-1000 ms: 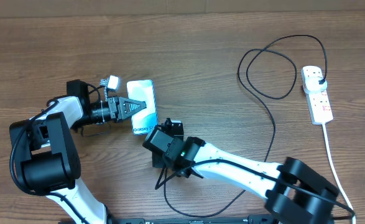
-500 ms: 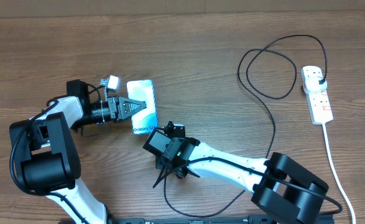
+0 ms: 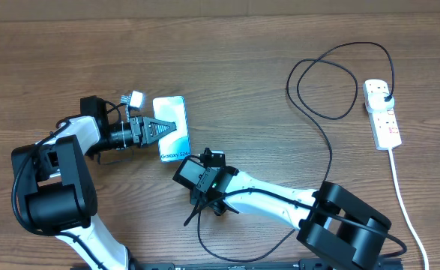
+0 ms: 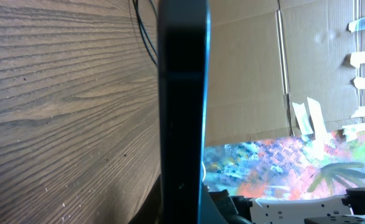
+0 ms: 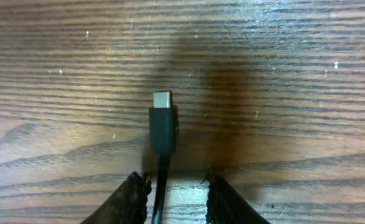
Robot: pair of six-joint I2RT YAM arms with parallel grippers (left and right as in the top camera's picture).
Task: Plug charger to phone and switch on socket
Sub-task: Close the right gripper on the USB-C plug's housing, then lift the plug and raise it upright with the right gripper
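Note:
My left gripper (image 3: 154,128) is shut on the phone (image 3: 172,127), whose lit light-blue screen faces up. In the left wrist view the phone (image 4: 182,106) is a dark bar seen edge-on. The charger cable (image 3: 329,161) runs from its black plug in the socket (image 3: 383,120) at the right, loops, and ends under my right wrist (image 3: 202,180). In the right wrist view the connector tip (image 5: 162,124) lies on the wood. My right gripper (image 5: 173,183) is open, its fingers either side of the cable just behind the tip. The tip is below the phone's lower end.
The socket's white cord (image 3: 404,202) runs down the right side to the front edge. A wide cable loop (image 3: 321,82) lies left of the socket. A cardboard wall (image 4: 263,68) stands beyond the table.
My right wrist has shifted slightly left and down near the phone's lower end. The left gripper and phone have not moved.

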